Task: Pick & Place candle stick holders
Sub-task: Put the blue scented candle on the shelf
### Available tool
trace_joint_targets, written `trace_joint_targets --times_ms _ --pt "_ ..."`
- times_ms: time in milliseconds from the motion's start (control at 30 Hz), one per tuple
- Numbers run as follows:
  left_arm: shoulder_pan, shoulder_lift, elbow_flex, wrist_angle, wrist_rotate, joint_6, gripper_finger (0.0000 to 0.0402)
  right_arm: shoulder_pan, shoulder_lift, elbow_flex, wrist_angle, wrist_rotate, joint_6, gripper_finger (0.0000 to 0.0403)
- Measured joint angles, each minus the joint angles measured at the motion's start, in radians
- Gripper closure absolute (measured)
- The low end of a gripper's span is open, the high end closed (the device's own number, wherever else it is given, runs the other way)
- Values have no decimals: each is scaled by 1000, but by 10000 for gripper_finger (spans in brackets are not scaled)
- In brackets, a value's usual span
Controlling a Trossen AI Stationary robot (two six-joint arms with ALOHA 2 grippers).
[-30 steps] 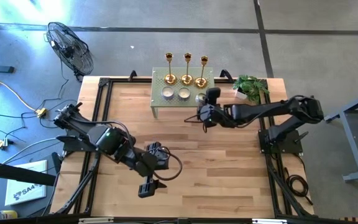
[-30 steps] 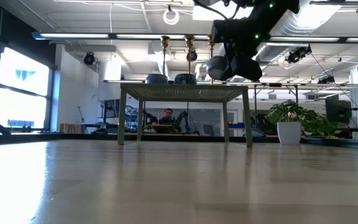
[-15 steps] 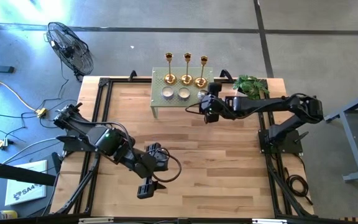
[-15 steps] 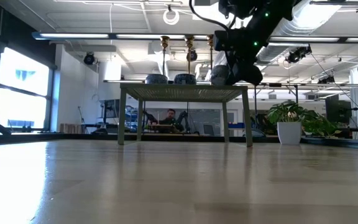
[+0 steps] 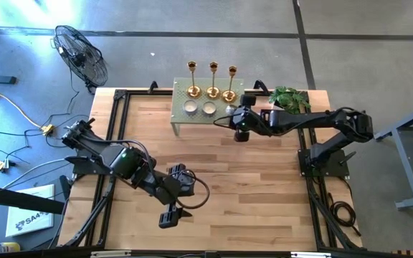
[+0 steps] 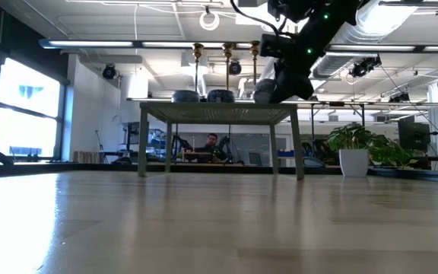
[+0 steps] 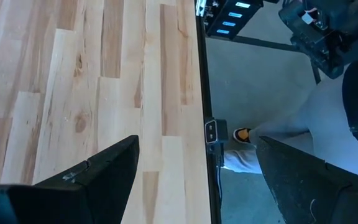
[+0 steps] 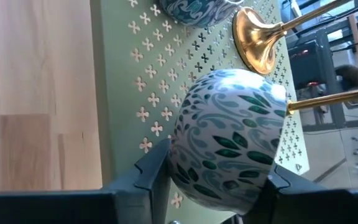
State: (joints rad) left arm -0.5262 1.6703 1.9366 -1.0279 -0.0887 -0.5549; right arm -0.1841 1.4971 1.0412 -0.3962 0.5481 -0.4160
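Overhead view, left to right. Lower left of centre: left gripper (image 5: 168, 217), fingers spread wide with nothing between them, high over the bare wooden table (image 5: 264, 201) near its front edge; confirmed in the left wrist view, where the two dark fingers (image 7: 86, 177) stand well apart over plain planks. Upper left, off the table: floor fan (image 5: 82, 56). Upper centre: small green perforated stand (image 5: 180, 120) at the far edge of the table, bearing the three gold candle stick holders (image 5: 212, 79) upright in a row along its back edge, with two small round bowls (image 5: 199, 107) in front of them. Right end of the stand: right gripper (image 5: 237, 115), fingers partly closed around a third patterned bowl (image 8: 229, 143), white with green and blue leaf marks, seen gripped on both sides in the right wrist view, just beside the flared base of the nearest holder (image 8: 257, 40). Upper right: potted plant (image 5: 290, 99). Low view: stand on four legs, holders at upper centre of frame.
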Motion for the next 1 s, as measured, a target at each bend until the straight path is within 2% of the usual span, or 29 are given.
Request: trace_joint_targets --times_ms 300,500,700,1000 --pt "0 0 0 1 0 -4 85 1 2 -2 7 6 24 272" --pt "0 0 0 1 -1 -4 85 3 5 -4 4 91 60 269" --pt "0 0 0 1 -1 -2 85 2 2 -3 9 33 31 253" --pt "0 0 0 1 -2 0 85 1 1 -3 6 27 -36 257"
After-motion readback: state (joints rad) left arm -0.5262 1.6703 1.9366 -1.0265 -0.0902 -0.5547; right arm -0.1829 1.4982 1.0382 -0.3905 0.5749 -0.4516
